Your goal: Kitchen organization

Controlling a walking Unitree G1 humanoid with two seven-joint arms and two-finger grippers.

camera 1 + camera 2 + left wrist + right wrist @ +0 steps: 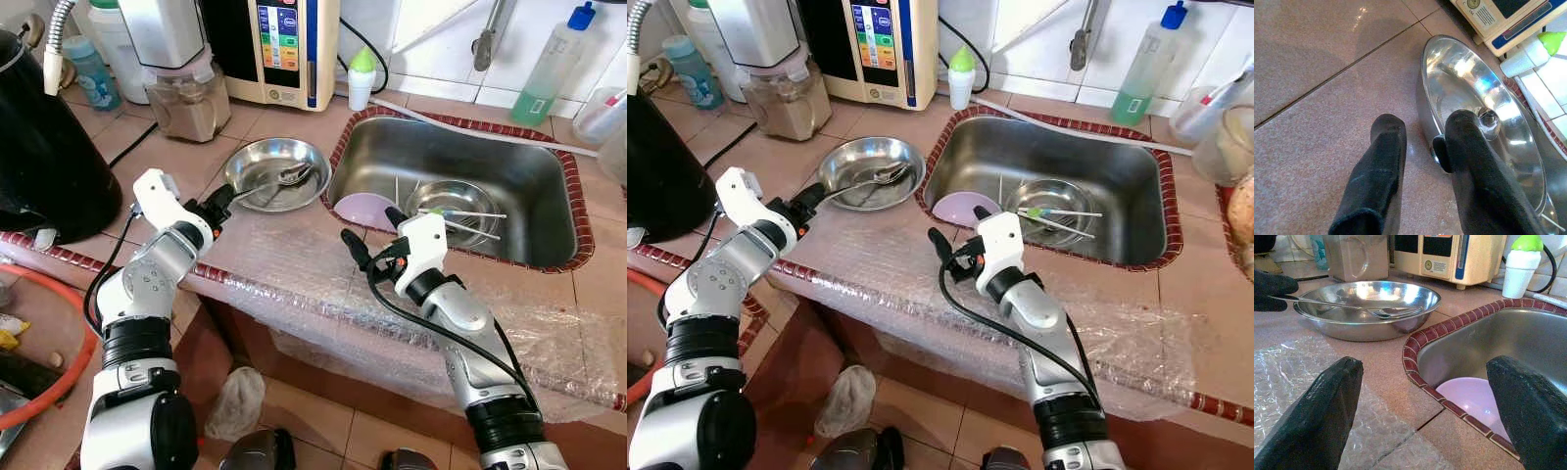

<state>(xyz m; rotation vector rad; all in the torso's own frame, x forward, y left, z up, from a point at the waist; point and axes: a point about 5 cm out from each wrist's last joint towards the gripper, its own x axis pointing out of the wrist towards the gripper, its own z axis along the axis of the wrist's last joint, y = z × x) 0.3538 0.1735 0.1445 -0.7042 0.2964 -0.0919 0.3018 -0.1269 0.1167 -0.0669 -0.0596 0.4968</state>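
the left gripper [221, 208] reaches to the steel bowl [276, 173] on the tiled counter [294, 125], its fingers [1382, 161] open at the end of the spoon [279, 180] handle at the bowl's 8 o'clock rim; the spoon's head lies in the bowl toward 3 o'clock. the right gripper [367, 235] hovers over the bubble wrap [294, 264] at the sink [549, 206] edge, fingers [1327, 406] spread wide apart, holding nothing. in the sink, at 3 o'clock from the bowl, sit a lilac bowl [359, 208] and a steel dish [453, 211] with chopsticks [475, 220] across it.
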